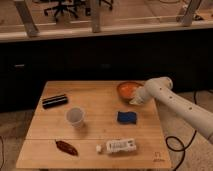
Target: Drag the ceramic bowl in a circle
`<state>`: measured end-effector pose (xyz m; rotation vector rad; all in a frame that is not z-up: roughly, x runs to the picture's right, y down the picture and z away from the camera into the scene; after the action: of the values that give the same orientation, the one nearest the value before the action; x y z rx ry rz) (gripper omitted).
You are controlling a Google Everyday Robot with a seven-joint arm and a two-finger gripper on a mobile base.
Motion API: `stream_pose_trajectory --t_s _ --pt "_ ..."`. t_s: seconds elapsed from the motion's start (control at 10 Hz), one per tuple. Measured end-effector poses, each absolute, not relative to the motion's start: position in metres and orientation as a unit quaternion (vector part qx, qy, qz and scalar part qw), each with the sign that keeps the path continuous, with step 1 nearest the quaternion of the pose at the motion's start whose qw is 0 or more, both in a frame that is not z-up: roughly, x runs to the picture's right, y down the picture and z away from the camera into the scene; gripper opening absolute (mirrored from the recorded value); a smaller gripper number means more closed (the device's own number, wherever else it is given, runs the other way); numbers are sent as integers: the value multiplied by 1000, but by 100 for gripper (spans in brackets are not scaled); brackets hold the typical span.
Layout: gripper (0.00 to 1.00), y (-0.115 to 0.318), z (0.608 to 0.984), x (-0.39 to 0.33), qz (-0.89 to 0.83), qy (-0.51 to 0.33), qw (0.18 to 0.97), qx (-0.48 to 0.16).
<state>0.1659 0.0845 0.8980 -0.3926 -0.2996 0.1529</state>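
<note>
The gripper (135,101) sits at the end of the white arm (172,102), which reaches in from the right side of the table; it is down at the near right rim of the orange bowl (126,89), apparently touching it, and shut, though whether it is pinching the rim I cannot tell, since the wrist covers that spot. Meeting the bowl at its edge rather than from above the middle makes sense for dragging; a hold on the rim would let the arm slide the bowl across the wood without lifting it.

The bowl stands upright near the far right corner of the wooden table (100,95), close to the back edge; I judge the circle has little room on that side and should sweep inward towards the middle.

Just in front of the bowl lies a blue sponge (127,117), near enough to be nudged if the circle runs wide; further left stands a white cup (75,116), upright and light, likely to tip if struck. A black case (55,100) lies at the left; a brown packet (66,147) and a white bottle (120,145) on its side rest along the near edge, well apart from the bowl.
</note>
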Motion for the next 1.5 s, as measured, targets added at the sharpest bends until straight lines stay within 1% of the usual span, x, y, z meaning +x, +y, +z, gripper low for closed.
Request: stream_pose_trajectory --t_s 1.5 --pt "0 86 899 170 78 -146 967 -195"
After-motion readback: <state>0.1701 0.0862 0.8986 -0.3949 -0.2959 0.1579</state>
